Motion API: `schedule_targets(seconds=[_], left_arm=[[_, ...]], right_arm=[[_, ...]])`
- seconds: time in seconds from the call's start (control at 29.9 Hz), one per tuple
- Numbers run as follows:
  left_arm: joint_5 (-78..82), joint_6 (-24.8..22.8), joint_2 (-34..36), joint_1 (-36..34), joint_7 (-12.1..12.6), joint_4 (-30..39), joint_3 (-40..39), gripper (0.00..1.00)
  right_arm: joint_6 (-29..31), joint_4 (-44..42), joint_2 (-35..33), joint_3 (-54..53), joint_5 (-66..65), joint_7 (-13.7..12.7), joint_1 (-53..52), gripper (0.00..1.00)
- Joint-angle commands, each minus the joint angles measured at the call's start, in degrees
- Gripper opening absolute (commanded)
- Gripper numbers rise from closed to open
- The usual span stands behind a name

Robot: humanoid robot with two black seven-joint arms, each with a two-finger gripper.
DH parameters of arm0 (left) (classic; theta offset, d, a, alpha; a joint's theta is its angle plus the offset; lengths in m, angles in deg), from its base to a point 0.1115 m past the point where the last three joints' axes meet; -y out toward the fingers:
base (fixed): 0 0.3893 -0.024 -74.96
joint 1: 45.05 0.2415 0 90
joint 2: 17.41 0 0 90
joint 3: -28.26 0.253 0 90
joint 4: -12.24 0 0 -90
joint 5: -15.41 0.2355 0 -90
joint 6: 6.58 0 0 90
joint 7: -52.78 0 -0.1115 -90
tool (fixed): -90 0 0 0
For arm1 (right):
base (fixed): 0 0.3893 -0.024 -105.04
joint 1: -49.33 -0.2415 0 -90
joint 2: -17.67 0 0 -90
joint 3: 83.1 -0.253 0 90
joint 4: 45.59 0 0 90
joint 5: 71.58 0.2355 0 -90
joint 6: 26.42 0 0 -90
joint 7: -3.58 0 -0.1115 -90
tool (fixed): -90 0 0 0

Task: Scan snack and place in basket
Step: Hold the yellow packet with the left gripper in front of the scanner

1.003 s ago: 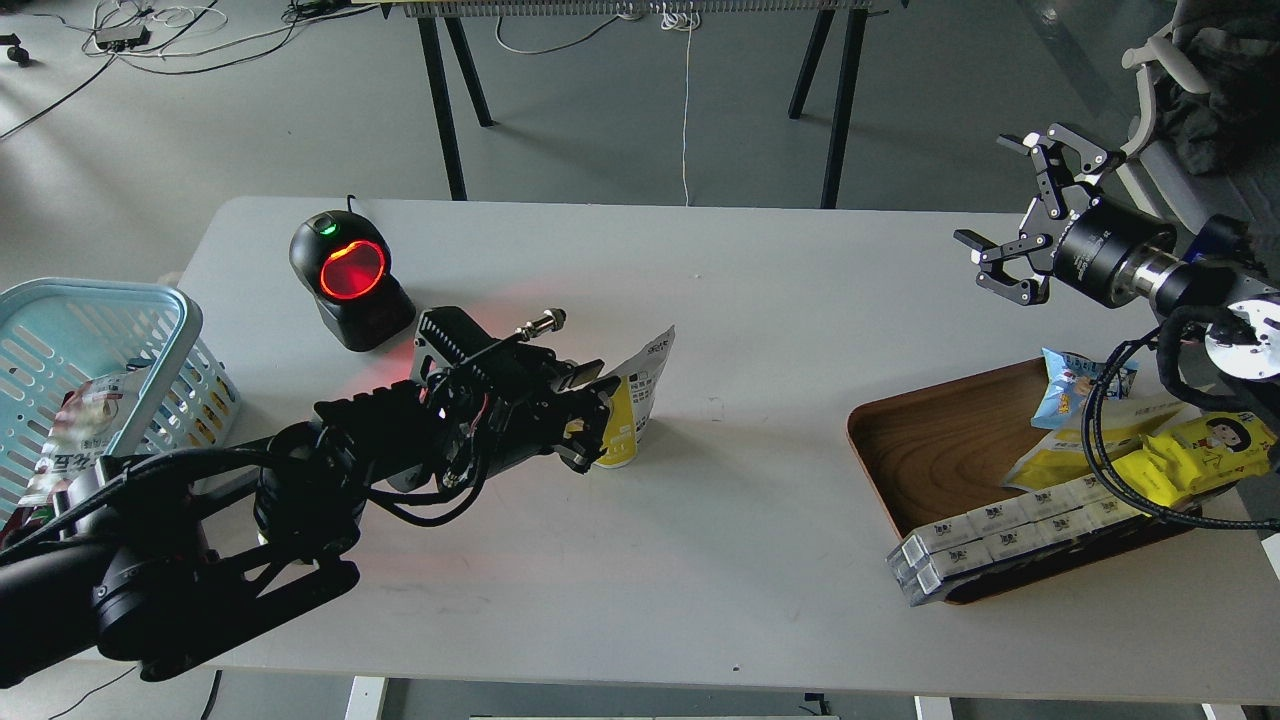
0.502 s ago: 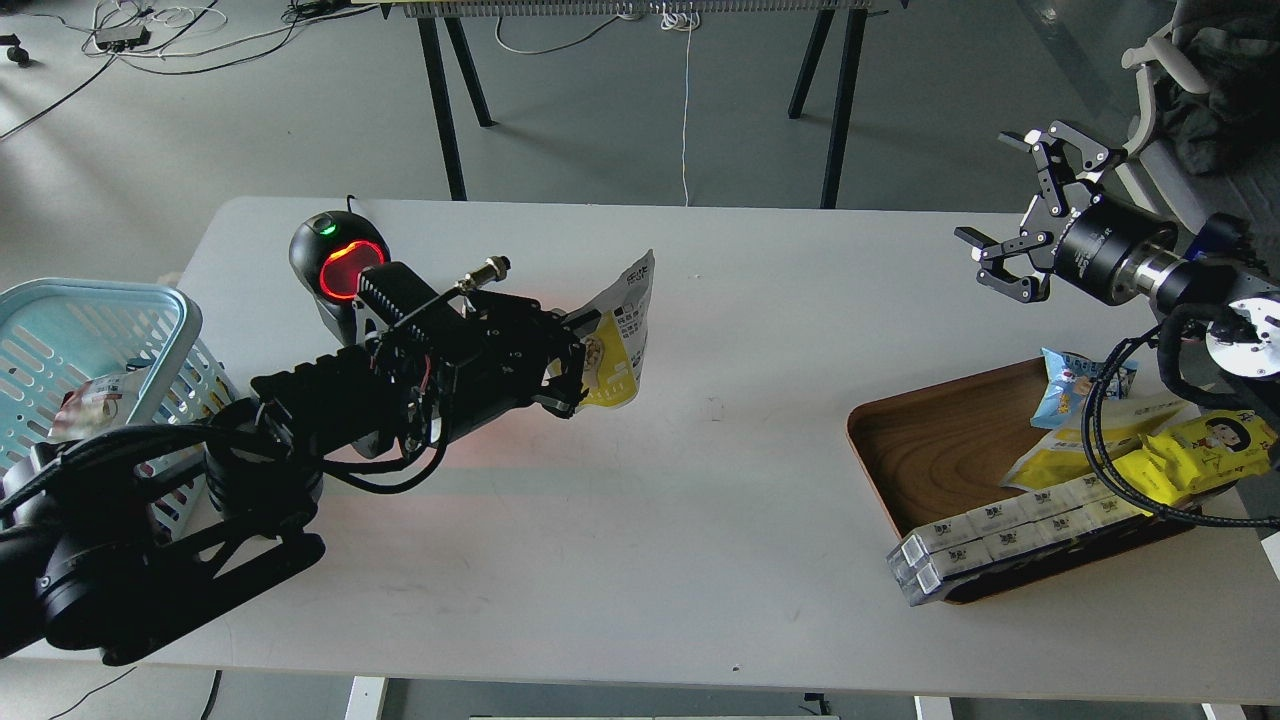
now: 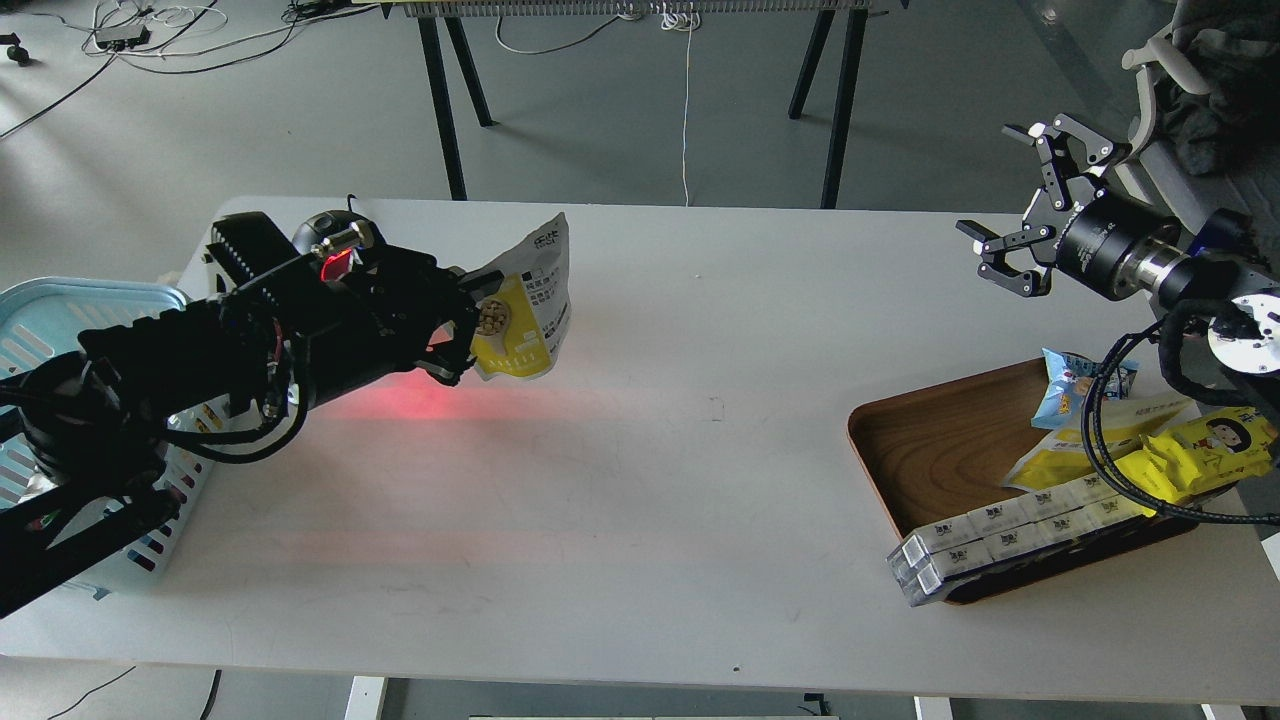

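Since half a second ago, the left gripper (image 3: 470, 335) has swung left and up, carrying the snack (image 3: 520, 305) clear of the surface (image 3: 650, 450), jaws clamped on its yellow half. It now hangs just right of the scanner (image 3: 335, 240), which the arm mostly hides, near the basket (image 3: 60, 310). Over by the tray (image 3: 930, 440), the right gripper (image 3: 1020, 215) has barely shifted, jaws spread wide and empty.

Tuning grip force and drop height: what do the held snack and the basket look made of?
Snack: thin printed film, probably plastic, slightly glossy; its top edge curls and creases in the left hand.
Basket: light blue moulded plastic, likely rigid; slotted lattice walls, smooth rounded rim.
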Motion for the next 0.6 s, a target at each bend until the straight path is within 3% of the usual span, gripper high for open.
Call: schedule_targets(seconds=[0.0, 0.57], left_arm=[[0.0, 1.6, 2.2, 0.3, -0.1, 0.0, 0.2, 0.01], [0.0, 2.6, 3.6, 1.7, 0.2, -0.2, 0.7, 0.01]], right_arm=[[0.0, 0.1, 0.0, -0.1, 0.1, 0.0, 0.0, 0.99], [0.0, 0.1, 0.1, -0.1, 0.1, 0.0, 0.0, 0.99]])
